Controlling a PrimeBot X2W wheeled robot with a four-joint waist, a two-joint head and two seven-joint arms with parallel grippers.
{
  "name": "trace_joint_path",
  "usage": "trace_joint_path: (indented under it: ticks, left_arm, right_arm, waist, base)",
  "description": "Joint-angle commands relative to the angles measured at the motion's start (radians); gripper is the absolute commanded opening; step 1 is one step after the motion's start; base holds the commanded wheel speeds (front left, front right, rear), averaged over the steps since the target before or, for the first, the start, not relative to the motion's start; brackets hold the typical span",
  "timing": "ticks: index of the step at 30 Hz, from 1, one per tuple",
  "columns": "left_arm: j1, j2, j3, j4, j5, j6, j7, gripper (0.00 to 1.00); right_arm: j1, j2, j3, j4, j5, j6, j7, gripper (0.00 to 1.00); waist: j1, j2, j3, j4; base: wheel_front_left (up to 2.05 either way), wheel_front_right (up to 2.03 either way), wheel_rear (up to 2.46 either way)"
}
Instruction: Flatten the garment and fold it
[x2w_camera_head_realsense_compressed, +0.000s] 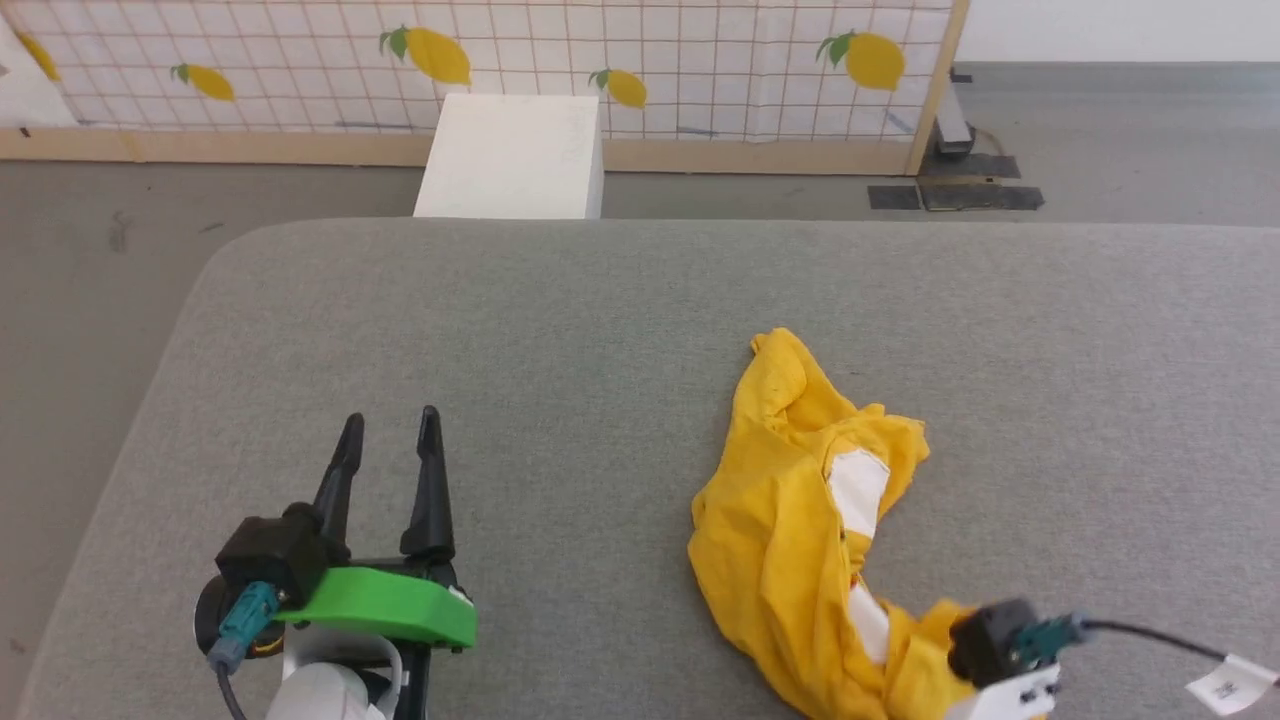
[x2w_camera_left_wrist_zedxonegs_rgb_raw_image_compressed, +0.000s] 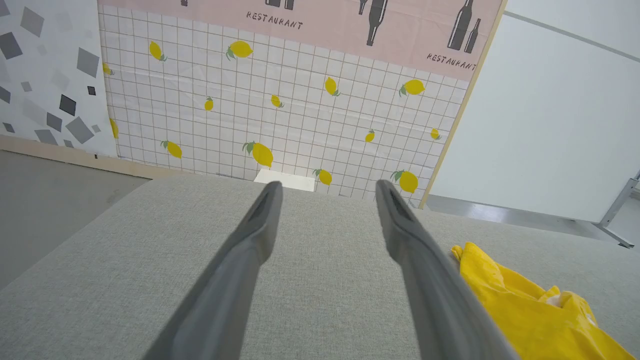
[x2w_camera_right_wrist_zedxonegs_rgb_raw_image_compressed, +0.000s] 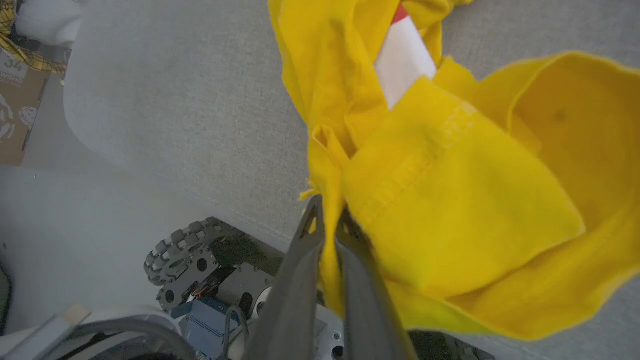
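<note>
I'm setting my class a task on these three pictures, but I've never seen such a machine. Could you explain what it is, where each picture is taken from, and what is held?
It is a wheeled robot with two arms, each ending in a two-fingered gripper. One picture looks down from its head; the other two come from cameras on its wrists. A crumpled yellow T-shirt lies on a grey padded surface. The right gripper is shut on the shirt's edge. The left gripper stands open, holding nothing, apart from the shirt.
</note>
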Motion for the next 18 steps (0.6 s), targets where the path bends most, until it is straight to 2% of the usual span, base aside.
trace_joint_path:
  ticks: [1, 2, 3, 6, 10, 15, 18]
  left_arm:
    - [0.011, -0.003, -0.008, 0.008, -0.001, -0.006, -0.004, 1.00]
    - [0.011, -0.003, -0.011, 0.011, 0.000, -0.006, -0.004, 1.00]
    - [0.009, -0.003, -0.017, 0.016, -0.001, -0.007, -0.004, 1.00]
    - [-0.001, -0.003, -0.038, 0.027, -0.002, -0.009, -0.004, 1.00]
    - [-0.040, -0.003, -0.091, 0.041, -0.003, -0.016, -0.004, 1.00]
    - [-0.148, -0.003, -0.208, 0.094, -0.014, -0.019, -0.004, 1.00]
    - [-0.238, -0.003, -0.296, 0.150, -0.030, -0.020, 0.023, 1.00]
  right_arm:
    - [0.013, -0.001, -0.002, 0.024, -0.007, -0.001, -0.006, 0.00]
    - [0.014, -0.001, -0.009, 0.039, -0.016, -0.001, -0.023, 0.10]
    - [0.011, -0.001, -0.014, 0.055, -0.027, -0.001, -0.053, 1.00]
    - [-0.003, -0.001, -0.037, 0.084, -0.022, -0.001, -0.152, 1.00]
    - [-0.064, -0.001, -0.092, 0.079, -0.015, -0.001, -0.355, 1.00]
    - [-0.153, -0.001, -0.186, 0.107, -0.055, -0.001, -0.607, 1.00]
    - [-0.185, -0.001, -0.208, 0.155, -0.061, -0.001, -0.683, 1.00]
  waist:
    - [0.0000, 0.0000, -0.004, -0.008]
    - [0.0000, 0.0000, -0.004, -0.009]
    - [0.0000, 0.0000, -0.004, -0.009]
    - [0.0000, 0.0000, -0.003, -0.011]
    - [0.0000, 0.0000, 0.019, -0.023]
    - [0.0000, 0.0000, 0.062, -0.052]
    - [0.0000, 0.0000, 0.088, -0.072]
  base:
    - [0.00, 0.00, 0.00]
    - [0.00, 0.00, 0.00]
    - [0.00, 0.00, 0.00]
    - [0.00, 0.00, 0.00]
    - [0.00, 0.00, 0.00]
    - [0.00, 0.00, 0.00]
    - [0.00, 0.00, 0.00]
